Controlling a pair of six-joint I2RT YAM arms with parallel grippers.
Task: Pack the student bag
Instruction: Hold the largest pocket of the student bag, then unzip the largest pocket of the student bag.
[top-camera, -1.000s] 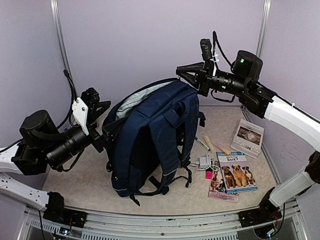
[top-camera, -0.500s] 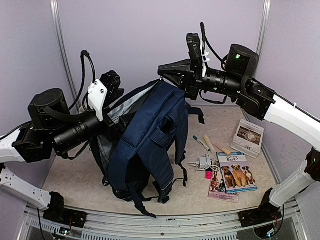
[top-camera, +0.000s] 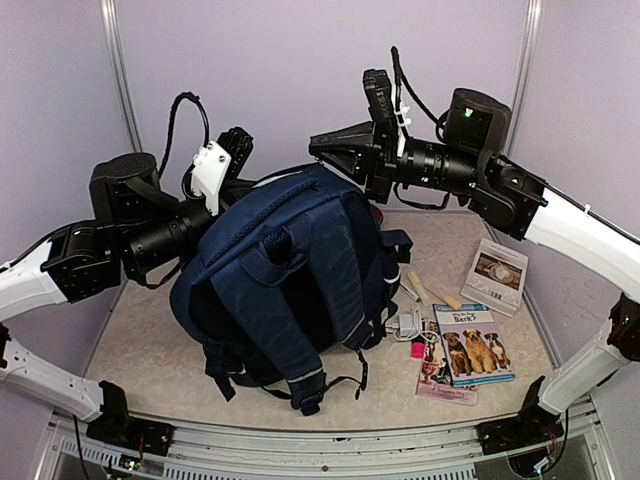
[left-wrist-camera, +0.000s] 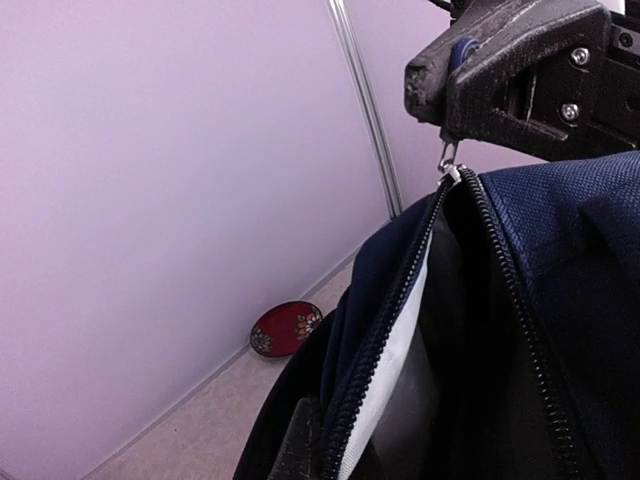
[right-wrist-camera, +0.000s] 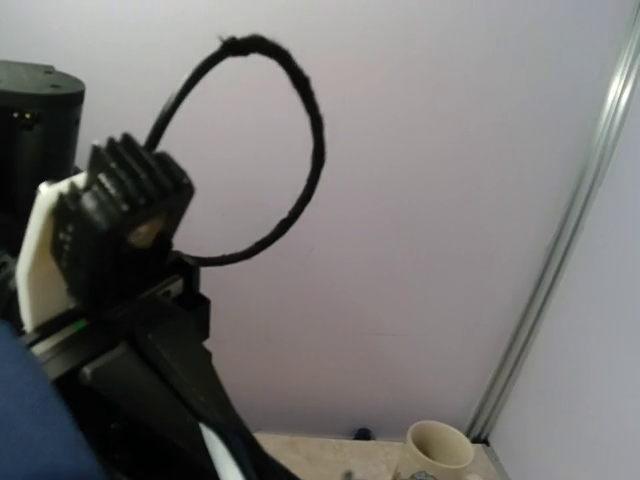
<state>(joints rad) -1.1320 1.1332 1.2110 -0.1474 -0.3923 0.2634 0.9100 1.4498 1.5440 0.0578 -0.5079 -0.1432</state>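
Two grippers are placed above the large navy-blue fabric backpack (top-camera: 290, 270) standing on the counter (top-camera: 150, 372): the right gripper (left-wrist-camera: 450, 120) is pinched on its small metal zip pull (left-wrist-camera: 447, 160), the left gripper (top-camera: 240, 165) pressed together beside the open zip (left-wrist-camera: 400, 330) running between them.

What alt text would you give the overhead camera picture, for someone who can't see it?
A navy-blue backpack stands on a table, its top held up by the right gripper, with the left gripper closed at its other side. Books and a white charger lie to its right.
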